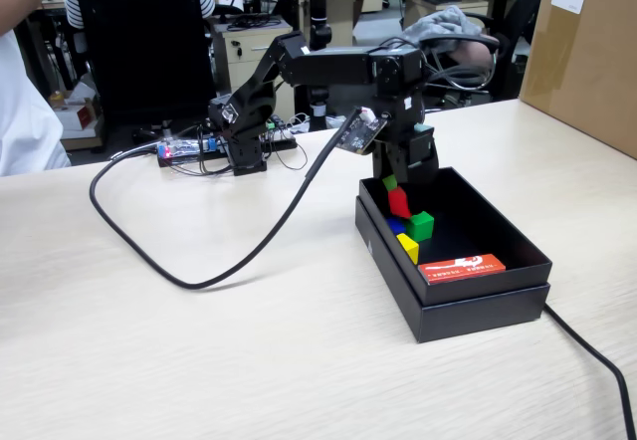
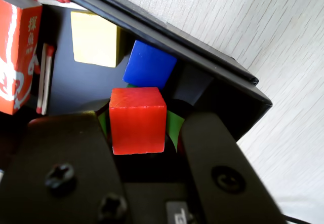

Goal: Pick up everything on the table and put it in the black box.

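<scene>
1. Delivery of the last cube, by the look of it: red cube [image 2: 137, 120] clamped between the two black jaws of the pincer [image 2: 144, 133], hanging inside the black box [image 1: 478, 306] at its far end.
2. Pincer closed just to the cube's width, gripping its two side faces; cube tilted in the fixed view [image 1: 399, 201] and apparently clear of the box floor, though contact with the cubes below cannot be ruled out.
3. Already in the box, along its left wall in the fixed view: yellow cube [image 1: 408, 248] nearest the camera, blue cube [image 2: 149, 66] behind it, green cube [image 1: 421, 225] beside those two.
4. Also in the box, at the near end: orange-red matchbox [image 1: 461, 268], lying by the front wall.
5. No cubes visible on the worktop [image 1: 199, 350]; only the black cable [image 1: 249, 251] trailing across it.
6. Next, in all likelihood: jaws parted to drop the red cube, preferably shifted toward bare floor, since landing on the green or blue cube risks a bounce or tumble.
</scene>
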